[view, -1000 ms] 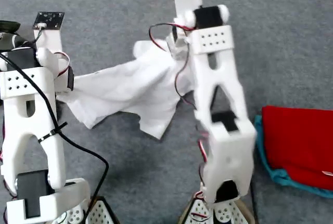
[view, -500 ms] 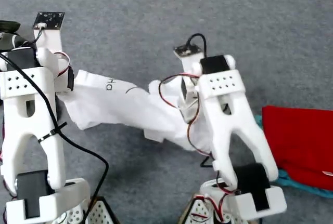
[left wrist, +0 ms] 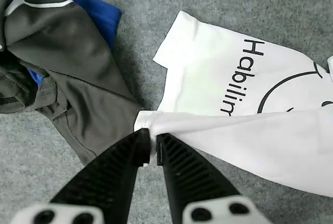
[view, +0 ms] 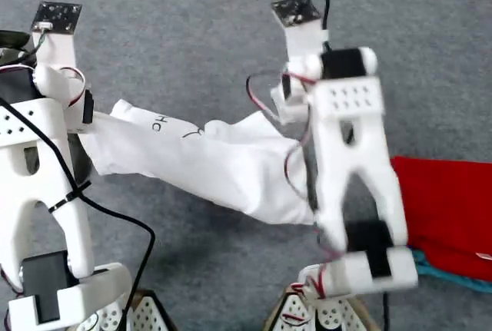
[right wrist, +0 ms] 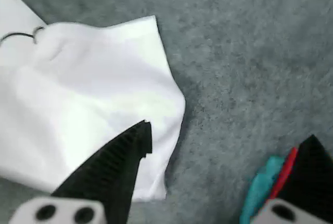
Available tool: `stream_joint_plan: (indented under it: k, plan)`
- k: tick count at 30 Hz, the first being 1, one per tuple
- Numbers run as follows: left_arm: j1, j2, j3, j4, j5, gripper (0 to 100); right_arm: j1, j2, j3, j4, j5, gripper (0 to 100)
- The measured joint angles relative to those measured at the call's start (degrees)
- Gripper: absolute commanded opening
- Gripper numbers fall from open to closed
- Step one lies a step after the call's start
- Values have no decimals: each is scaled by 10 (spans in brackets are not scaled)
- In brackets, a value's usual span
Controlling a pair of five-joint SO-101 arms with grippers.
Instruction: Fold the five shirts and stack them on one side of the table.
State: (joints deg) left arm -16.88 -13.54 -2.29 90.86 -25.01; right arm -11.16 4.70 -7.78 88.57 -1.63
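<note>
A grey, felt-like surface [view: 192, 31] is carrying everything here. At one side, a folded red shirt [view: 446, 208] is lying on top of a teal cloth [view: 430, 266], whose edge is peeking out beneath it. At the other side, a crumpled dark grey shirt [left wrist: 67, 63] is sprawling over a blue garment [left wrist: 99, 13]. In the high view, the white right arm [view: 346, 154] is standing over the middle of the surface, covering one end of the white shirt with black lettering [view: 223, 166] and the near edge of the red shirt.

The white shirt is stretching in a long band across the surface between the two arms. The left claw [left wrist: 152, 143] is pinching a bunched corner of it, its black jaws closed tightly on the fabric, just beside the dark grey shirt. The right claw [right wrist: 229, 135] is hanging with its jaws spread wide, gripping nothing. One finger [right wrist: 127, 148] is hovering above the shirt's other end, and the other finger is near the red and teal pile.
</note>
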Motion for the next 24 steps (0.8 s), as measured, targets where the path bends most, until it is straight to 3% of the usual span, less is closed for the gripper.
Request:
stream_joint_plan:
  k: [7,14,21,24]
  plan:
    - [8,0,0,4,-4,19,-6,263,-163,-18,-91,417]
    - [32,-1,18,4,-4,19,-47,439,-434,89,-143,412]
    - [33,-1,25,4,-3,19,-76,578,-635,122,-146,212]
    - [33,-1,25,4,-3,19,-79,630,-674,122,-149,181]
